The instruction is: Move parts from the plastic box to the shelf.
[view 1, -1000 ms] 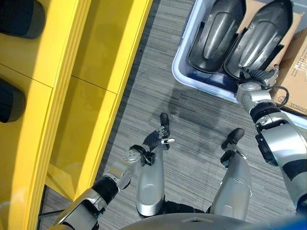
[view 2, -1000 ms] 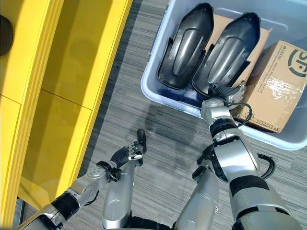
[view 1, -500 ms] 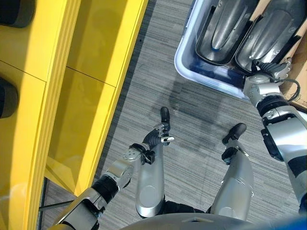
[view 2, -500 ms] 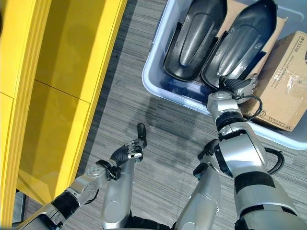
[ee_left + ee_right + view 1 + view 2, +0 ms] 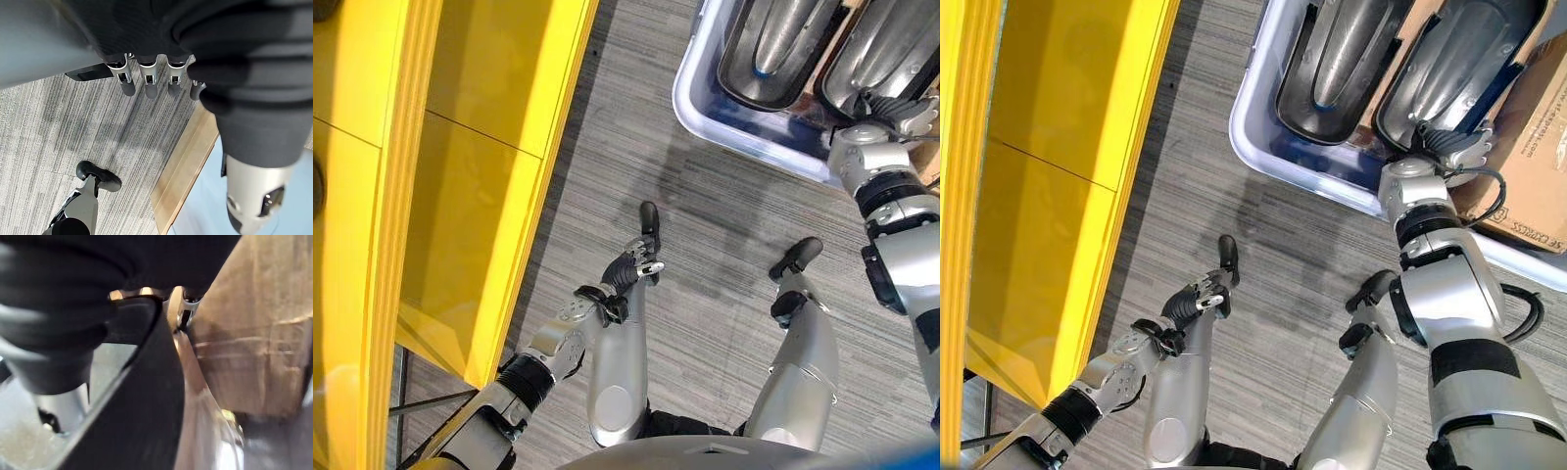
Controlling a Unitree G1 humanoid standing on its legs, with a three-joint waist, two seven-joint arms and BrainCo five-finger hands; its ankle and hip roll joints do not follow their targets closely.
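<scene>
The pale blue plastic box (image 5: 1255,147) sits on the floor at the upper right. It holds two dark grey curved shell parts, a left one (image 5: 1342,59) and a right one (image 5: 1469,59). My right hand (image 5: 1427,162) is at the near end of the right part, fingers curled over its rim. In the right wrist view that rim (image 5: 146,396) runs between the thumb and a finger (image 5: 182,313). My left hand (image 5: 628,272) hangs low over the carpet with relaxed fingers (image 5: 146,83) and holds nothing. The yellow shelf (image 5: 460,196) stands along the left side.
A brown cardboard box (image 5: 1538,147) lies in the plastic box beside the right part. Grey striped carpet (image 5: 705,225) spreads between the shelf and the plastic box.
The camera has tilted, so the box and shelf sit higher in the picture. My right hand stays at the near end of the right part. The left hand has hardly moved.
</scene>
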